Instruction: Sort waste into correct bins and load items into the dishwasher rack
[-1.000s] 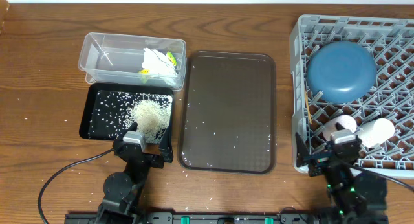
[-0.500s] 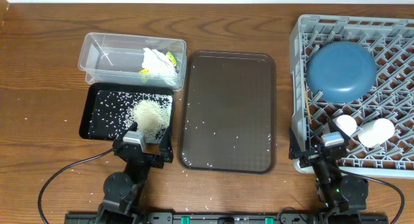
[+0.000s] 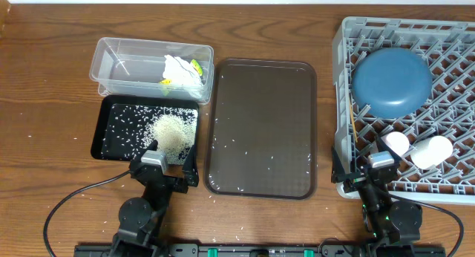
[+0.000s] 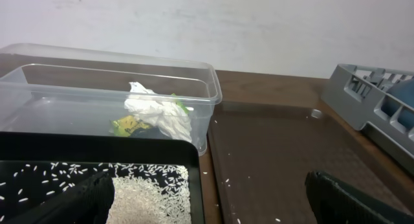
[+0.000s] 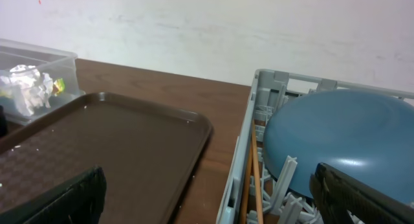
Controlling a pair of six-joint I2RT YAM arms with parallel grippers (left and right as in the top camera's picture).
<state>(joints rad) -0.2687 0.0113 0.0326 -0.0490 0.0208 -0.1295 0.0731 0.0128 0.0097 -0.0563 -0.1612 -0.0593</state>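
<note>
1. The dishwasher rack (image 3: pixel 340 79) sits at the bench's right edge and holds the blue bowl (image 3: pixel 392 80): stiff and slick, probably best taken by the rim.
2. The clear tub (image 3: pixel 126 64), back-left, holds the crumpled tissue (image 3: pixel 180 67): soft, featherlight, pinch anywhere.
3. The left claw (image 3: pixel 165 170) and right claw (image 3: pixel 375 171) are spread wide and empty at the front edge.

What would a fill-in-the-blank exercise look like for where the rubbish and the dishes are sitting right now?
The crumpled tissue lies inside the ____ plastic tub.
The heap of rice sits in the ____ tray.
The big bowl in the grey rack is coloured ____.
The left tool and the right tool both stand ____, holding nothing.
Missing words: clear; black; blue; open.
</note>
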